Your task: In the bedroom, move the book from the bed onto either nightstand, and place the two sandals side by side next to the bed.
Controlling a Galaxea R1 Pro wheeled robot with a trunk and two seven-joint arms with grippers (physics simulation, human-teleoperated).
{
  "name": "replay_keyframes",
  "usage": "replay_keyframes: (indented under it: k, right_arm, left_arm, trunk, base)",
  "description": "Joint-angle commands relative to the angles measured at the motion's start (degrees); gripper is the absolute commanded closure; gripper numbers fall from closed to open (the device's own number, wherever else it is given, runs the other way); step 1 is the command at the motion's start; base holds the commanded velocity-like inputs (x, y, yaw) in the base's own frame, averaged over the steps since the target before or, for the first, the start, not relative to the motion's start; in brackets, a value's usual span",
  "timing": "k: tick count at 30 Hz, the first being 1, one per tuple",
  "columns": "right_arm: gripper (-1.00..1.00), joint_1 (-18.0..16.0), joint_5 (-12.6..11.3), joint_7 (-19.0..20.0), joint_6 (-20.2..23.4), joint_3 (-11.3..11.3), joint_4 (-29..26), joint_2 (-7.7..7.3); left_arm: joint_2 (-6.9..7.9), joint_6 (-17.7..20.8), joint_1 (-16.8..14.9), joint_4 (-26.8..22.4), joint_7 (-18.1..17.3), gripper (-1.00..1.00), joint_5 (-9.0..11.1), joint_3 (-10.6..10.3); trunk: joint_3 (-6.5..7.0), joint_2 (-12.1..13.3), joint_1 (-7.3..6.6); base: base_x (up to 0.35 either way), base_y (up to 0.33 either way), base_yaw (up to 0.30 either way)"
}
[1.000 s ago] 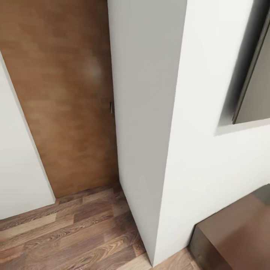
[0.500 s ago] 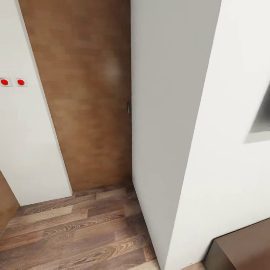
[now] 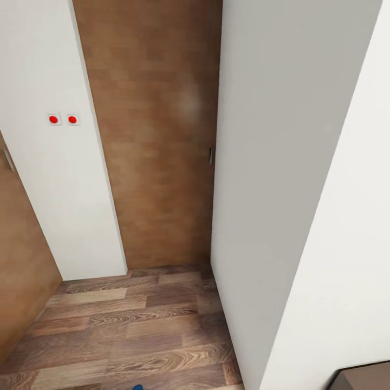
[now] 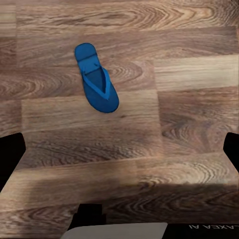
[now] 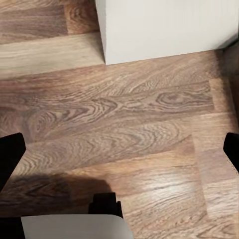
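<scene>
Blue and flat, one sandal (image 4: pixel 96 78) lies alone on the wooden floor (image 4: pixel 189 119) in the left wrist view, sole down, its thin straps meeting in a V toward the wider toe end. It rests at a slant across the planks, touching nothing else, and sits between and beyond the two dark fingertips of the left gripper (image 4: pixel 119 154) that show at the picture's edges. Those jaws stand wide apart and hold nothing. A shadow falls across the boards nearer the camera.

At the bottom edge of the head view a small blue sliver (image 3: pixel 138 387) peeks in over the floor; it is part of the sandal.

The right gripper (image 5: pixel 119 154) also hangs over bare floorboards, its jaws spread wide and empty, with the foot of a white wall corner (image 5: pixel 164 27) meeting the floor beyond them.

Ahead in the head view stands a brown wooden door (image 3: pixel 154 135) with a small metal fitting (image 3: pixel 210 156) at its edge, set between white walls. The wall to its left carries two small white plates with red dots (image 3: pixel 62 118), and another brown panel (image 3: pixel 21 254) shows at the far left. A large white wall (image 3: pixel 281 162) juts forward on the right, and a dark brown corner (image 3: pixel 363 379) shows at the bottom right.
</scene>
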Motion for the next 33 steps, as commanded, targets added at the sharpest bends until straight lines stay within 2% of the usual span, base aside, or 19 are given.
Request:
replay_keyframes:
  k: [1,18,28,33]
  right_arm:
    - [-1.0,0.0,0.0,0.0,-0.1,0.0,0.0,0.01]
    - [-1.0,0.0,0.0,0.0,-0.1,0.0,0.0,0.01]
    - [-1.0,0.0,0.1,0.0,-0.1,0.0,-0.1,0.09]
    - [-1.0,0.0,0.1,0.0,-0.1,0.1,0.0,0.09]
  left_arm:
    - [-0.03,-0.2,0.0,0.0,0.0,-1.0,0.2,0.1]
    - [-0.03,-0.2,0.0,0.0,0.0,-1.0,0.2,0.1]
    - [-0.03,-0.2,0.0,0.0,0.0,-1.0,0.2,0.1]
    - [-0.03,-0.2,0.0,0.0,0.0,-1.0,0.2,0.1]
  trunk:
    - [-0.05,0.0,0.01]
    - [-0.05,0.0,0.01]
    - [-0.05,0.0,0.01]
    - [-0.05,0.0,0.01]
  base:
    - [0.092,-0.087,0.293]
    - [0.012,-0.011,0.282]
    - [0.001,-0.001,0.045]
    - [0.128,-0.147,0.001]
